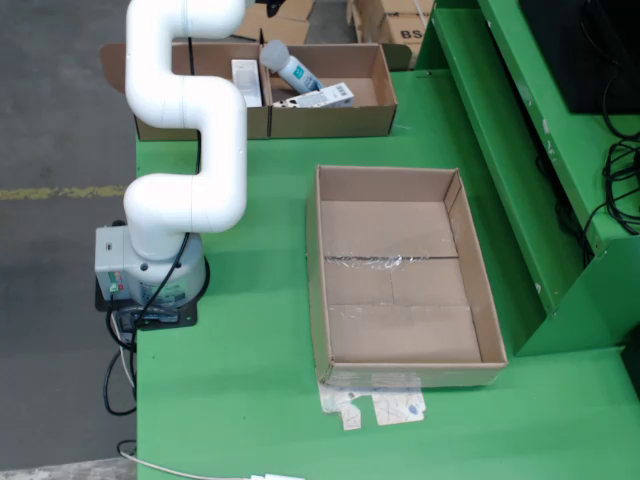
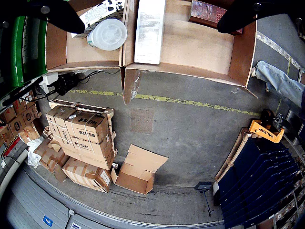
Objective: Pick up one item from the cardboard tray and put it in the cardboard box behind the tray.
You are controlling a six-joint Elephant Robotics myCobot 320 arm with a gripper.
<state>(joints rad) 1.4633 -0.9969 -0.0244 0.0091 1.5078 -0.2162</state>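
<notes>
Fingers (image 2: 45, 12) of the black gripper (image 2: 147, 12) stand spread and empty above the brown cardboard box (image 2: 240, 57) in the wrist view. Beneath lie, left to right, a white-capped bottle (image 2: 108, 33) and a long white carton (image 2: 150, 31); the shallow cardboard tray (image 1: 400, 275) is bare.

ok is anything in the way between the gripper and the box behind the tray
Nothing visible: in the wrist view the gripper hangs over the open cardboard box, with a bottle and white carton inside.
</notes>
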